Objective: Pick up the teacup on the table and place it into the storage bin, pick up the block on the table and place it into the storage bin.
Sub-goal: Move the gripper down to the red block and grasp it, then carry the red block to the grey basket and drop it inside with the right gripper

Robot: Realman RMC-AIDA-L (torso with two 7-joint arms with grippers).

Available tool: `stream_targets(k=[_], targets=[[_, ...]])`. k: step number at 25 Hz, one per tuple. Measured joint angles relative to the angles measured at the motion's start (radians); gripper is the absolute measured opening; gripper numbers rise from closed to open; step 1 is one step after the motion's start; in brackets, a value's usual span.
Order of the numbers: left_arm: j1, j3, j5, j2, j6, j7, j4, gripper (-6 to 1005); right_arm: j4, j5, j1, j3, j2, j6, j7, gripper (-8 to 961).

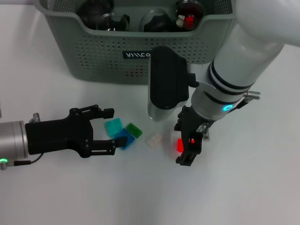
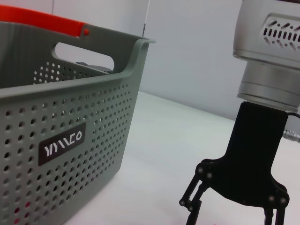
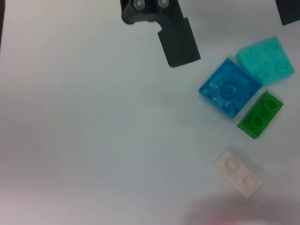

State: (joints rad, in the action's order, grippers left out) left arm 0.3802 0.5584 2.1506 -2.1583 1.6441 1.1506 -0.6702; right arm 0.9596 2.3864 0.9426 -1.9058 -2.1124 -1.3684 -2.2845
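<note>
The grey-green storage bin stands at the back of the table, its label facing me; it also fills the left wrist view as the storage bin. No teacup shows on the table. My right gripper points down at a red block, which sits right at its tip, partly hidden. My left gripper lies open on the left, with the teal block and blue block at its fingertips. A green block and a clear block lie between the two grippers.
Dark rounded objects lie inside the bin, one with a red spot. The right wrist view shows the blue block, teal block, green block, clear block and one of the left gripper's fingers.
</note>
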Motion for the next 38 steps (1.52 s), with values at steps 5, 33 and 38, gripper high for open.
stream_targets(k=[5,33,38], targets=[[0.0,0.0,0.0,0.0,-0.001,0.0,0.0,856,-0.008,0.003,-0.001,-0.023,0.0,0.027,-0.02,899],[-0.001,-0.003,0.0,0.002,-0.005,0.0,0.0,856,0.06,0.042,0.006,0.036,0.012,-0.035,-0.054,308],[-0.001,-0.003,0.0,0.003,-0.001,0.0,-0.002,856,0.245,0.1,0.01,0.231,0.014,-0.175,-0.046,309]])
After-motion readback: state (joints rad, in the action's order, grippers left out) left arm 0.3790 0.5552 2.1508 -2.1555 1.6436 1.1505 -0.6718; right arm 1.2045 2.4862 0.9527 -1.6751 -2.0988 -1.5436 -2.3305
